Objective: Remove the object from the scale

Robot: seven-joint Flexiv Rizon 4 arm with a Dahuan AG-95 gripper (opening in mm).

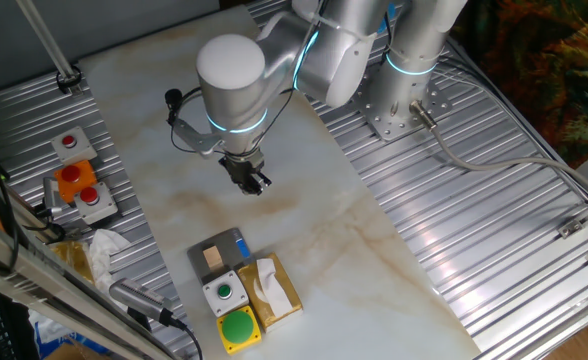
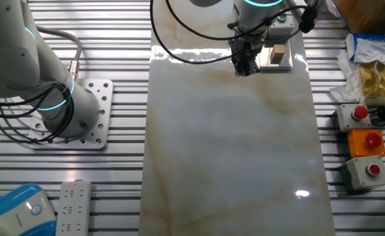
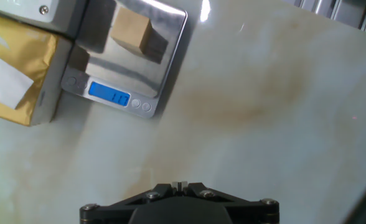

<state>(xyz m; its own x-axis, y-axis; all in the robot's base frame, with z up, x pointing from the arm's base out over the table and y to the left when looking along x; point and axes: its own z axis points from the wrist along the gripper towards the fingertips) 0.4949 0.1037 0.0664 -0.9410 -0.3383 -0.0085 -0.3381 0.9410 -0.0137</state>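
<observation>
The tiny tan cube (image 1: 212,260) sits on the small flat scale (image 1: 228,243), which has a blue patch at one edge. In the hand view the cube (image 3: 136,32) rests on the scale's platform (image 3: 167,59) at the top left, above the lit blue display. In the other fixed view the cube (image 2: 279,55) is on the scale (image 2: 271,65) at the slab's far edge. My gripper (image 1: 255,184) hangs above the marble slab, apart from the scale, fingertips together and empty. It also shows in the other fixed view (image 2: 244,71) and the hand view (image 3: 179,185).
A grey box with a green button (image 1: 222,292), a yellow box with a big green button (image 1: 239,328) and a yellow-brown tissue box (image 1: 276,290) crowd the scale. Red and orange button boxes (image 1: 79,185) stand on the ribbed table at the left. The arm's base (image 1: 399,105) is at the back.
</observation>
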